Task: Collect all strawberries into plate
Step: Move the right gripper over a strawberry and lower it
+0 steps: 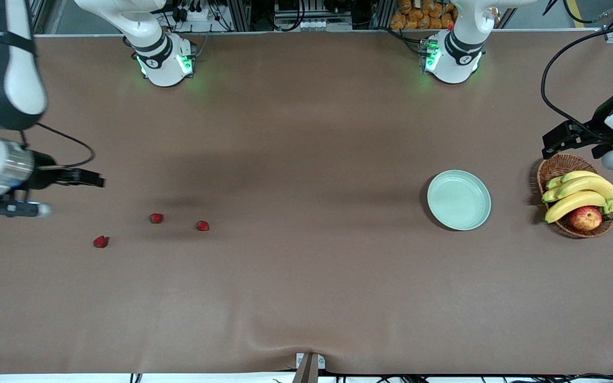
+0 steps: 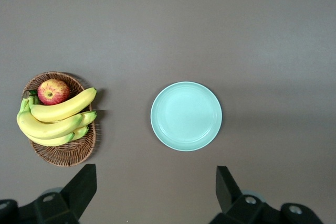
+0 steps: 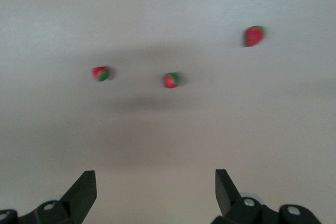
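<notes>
Three strawberries lie on the brown worktop (image 1: 306, 298) in the lower left of the front frame: one (image 1: 100, 242) lowest and nearest the frame's left edge, one (image 1: 156, 218) a little higher, and one (image 1: 202, 226) just beside that, toward the middle. All three lie apart from one another and well apart from the plate (image 1: 459, 200), which sits in the right half of the frame, bare, near a wicker basket (image 1: 557, 166) holding bananas (image 1: 580, 194) and an apple (image 1: 585, 218). The right end effector (image 1: 91, 178) hangs at the frame's left edge, above the berries in the frame, fingers spread wide with nothing between them; its wrist view shows the berries in its upper half. The left end effector (image 1: 554, 142) hangs at the right edge, over the basket's upper rim, fingers also spread and empty; its wrist view shows the plate at centre and the basket at mid-left.
</notes>
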Controlling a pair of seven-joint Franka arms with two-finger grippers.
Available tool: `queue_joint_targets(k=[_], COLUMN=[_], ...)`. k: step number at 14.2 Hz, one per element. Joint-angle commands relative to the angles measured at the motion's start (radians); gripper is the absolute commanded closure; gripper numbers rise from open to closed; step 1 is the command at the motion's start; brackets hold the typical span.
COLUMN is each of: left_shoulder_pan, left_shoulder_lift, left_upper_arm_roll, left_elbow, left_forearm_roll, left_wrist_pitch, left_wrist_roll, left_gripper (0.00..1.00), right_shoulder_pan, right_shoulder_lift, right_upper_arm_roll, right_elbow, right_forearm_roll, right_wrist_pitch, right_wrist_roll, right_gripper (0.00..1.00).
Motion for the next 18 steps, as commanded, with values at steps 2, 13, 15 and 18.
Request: queue_joint_targets(k=[2,13,15,18], left_shoulder_pan=[0.009,0.005,0.01,0.004], left_shoulder_lift=[0.009,0.012,0.014,0.014], left_upper_arm_roll=[-0.001,-0.002,-0.001,-0.001], left_elbow=[0.019,0.019,0.019,0.022], left_forearm_roll=[-0.017,-0.008,-0.008,-0.008], left_wrist_pitch=[-0.016,-0.016,-0.02,-0.02], left_wrist_roll=[0.015,0.01,0.012,0.0], left_gripper=[0.0,0.0,0.0,0.0], right_shoulder_pan=[0.196,0.318,0.313,0.306], right_shoulder_lift=[0.099,0.377,0.417,0.438], right_upper_arm_roll=[-0.007,-0.007,-0.01,-0.012], right_elbow=[0.011,-0.029,-0.029,-0.05], right_forearm_roll=[0.025,-0.055,-0.066,-0.119], right_wrist_pitch=[0.122,0.567,0.607,0.647], right_wrist_roll=[0.012,-0.495,-0.56,-0.611], right_gripper=[0.0,0.0,0.0,0.0])
